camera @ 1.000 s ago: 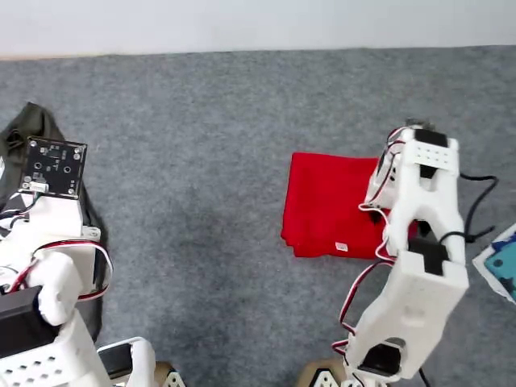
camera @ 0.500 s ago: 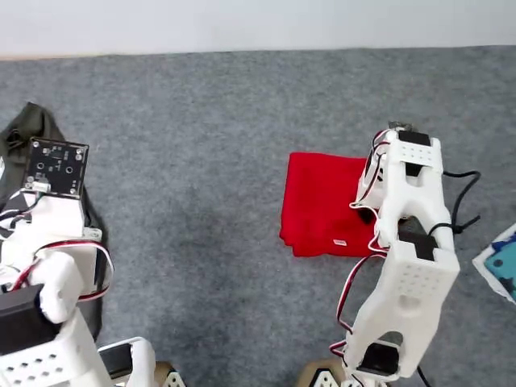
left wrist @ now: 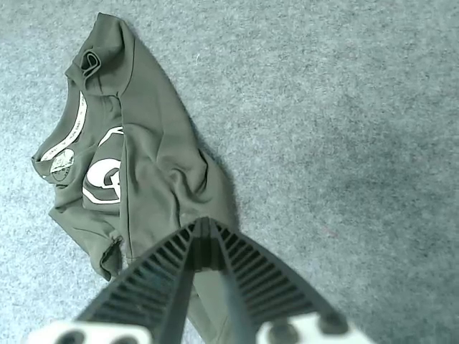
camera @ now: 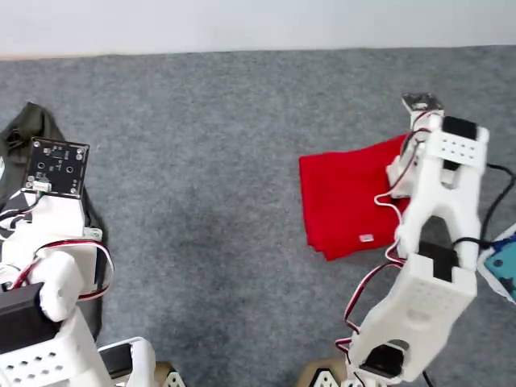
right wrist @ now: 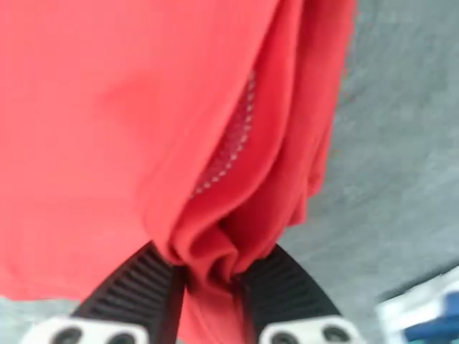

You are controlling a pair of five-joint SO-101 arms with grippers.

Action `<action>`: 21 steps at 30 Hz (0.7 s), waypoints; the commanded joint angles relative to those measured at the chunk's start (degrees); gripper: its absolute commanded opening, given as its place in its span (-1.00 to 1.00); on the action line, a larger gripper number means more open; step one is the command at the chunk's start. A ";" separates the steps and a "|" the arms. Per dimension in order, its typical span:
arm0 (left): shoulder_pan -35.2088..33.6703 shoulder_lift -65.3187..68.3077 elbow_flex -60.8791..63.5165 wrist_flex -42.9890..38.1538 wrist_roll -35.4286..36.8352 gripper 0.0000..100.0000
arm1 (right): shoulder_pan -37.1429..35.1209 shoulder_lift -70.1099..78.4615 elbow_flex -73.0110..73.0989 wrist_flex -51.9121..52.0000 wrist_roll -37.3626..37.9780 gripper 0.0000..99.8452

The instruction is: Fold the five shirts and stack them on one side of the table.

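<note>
Inside right pincer [right wrist: 208, 276], bunched red shirt [right wrist: 107, 115].

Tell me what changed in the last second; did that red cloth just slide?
Yes. The right gripper, its fingers pinched on the folded red shirt, swung toward the table's right side, dragging the shirt that way and turning it so it now lies skewed. The left gripper stayed over the dark green shirt, and the blue item at the right edge did not move.

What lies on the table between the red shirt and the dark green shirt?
In the high view, the stretch between the red shirt and the dark green shirt is bare grey table cover.
</note>
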 commanded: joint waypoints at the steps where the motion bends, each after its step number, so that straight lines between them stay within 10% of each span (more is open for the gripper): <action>1: -0.09 -0.18 -0.31 0.97 -0.26 -0.99 | 3.12 -4.09 -3.34 -4.44 11.96 -0.98; 13: -0.09 -0.18 -0.31 0.97 -0.26 -0.99 | 7.08 1.80 -4.48 -20.44 32.79 -0.93; 21: 0.00 -0.18 -0.31 0.97 -0.26 -0.99 | 7.34 -6.64 -4.66 -17.71 8.53 -0.46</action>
